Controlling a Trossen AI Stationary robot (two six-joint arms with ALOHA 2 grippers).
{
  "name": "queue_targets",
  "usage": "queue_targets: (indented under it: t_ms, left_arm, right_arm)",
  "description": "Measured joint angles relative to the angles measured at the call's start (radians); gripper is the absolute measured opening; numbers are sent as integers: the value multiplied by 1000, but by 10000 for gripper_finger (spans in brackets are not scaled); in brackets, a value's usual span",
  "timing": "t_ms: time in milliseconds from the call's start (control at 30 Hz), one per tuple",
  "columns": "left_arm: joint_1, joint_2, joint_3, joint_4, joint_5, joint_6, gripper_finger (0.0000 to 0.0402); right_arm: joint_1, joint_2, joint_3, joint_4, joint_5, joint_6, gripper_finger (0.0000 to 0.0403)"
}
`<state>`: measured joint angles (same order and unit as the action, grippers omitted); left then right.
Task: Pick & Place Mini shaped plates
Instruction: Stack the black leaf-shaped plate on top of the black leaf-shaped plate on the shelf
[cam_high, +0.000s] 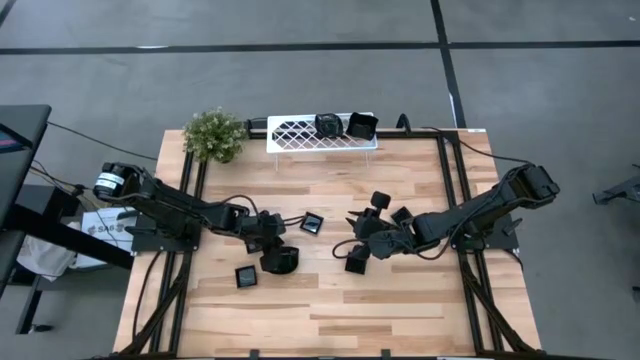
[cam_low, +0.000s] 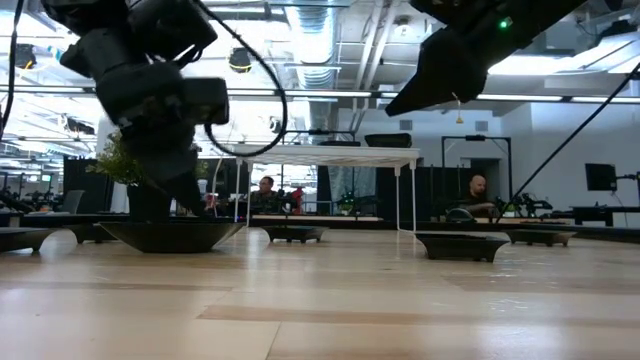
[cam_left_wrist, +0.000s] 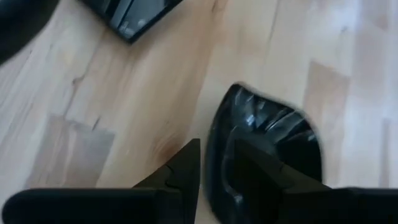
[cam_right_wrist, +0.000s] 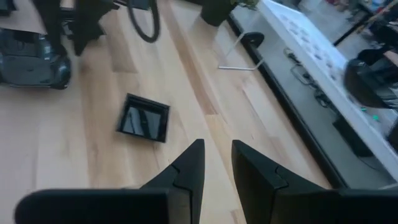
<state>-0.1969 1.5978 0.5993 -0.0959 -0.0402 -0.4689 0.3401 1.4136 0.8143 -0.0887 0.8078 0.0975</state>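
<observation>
About to pinch wavy-rimmed black dish by its rim with left gripper; may slip if tilted. Right gripper narrowly apart, empty, hovering.

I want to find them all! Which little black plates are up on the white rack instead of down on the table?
The two black plates at the right end of the white rack, next to each other. All the other plates lie down on the wooden table.

1. High cam: overhead, straight down, whole desk + both arms.
2. Low cam: desk-top level, faces across desk into room.
3. L wrist cam: very close, looks down at wavy plate.
4. R wrist cam: farther off, sees square plate; same plate in high view.
</observation>
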Motion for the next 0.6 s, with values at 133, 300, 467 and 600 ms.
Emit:
queue_targets:
  t_ms: [133, 300, 467, 600]
  left_arm:
    - [7, 0, -33, -1, 0, 0, 99]
    - [28, 0, -46, 1, 9, 0, 99]
    - [26, 0, -46, 7, 13, -2, 99]
    - [25, 0, -46, 9, 13, -2, 99]
  right_arm:
    - [0, 0, 0, 0, -49, 0, 75]
    - [0, 0, 0, 0, -52, 0, 75]
    - [0, 0, 0, 0, -52, 0, 75]
    - [0, 0, 0, 0, -52, 0, 75]
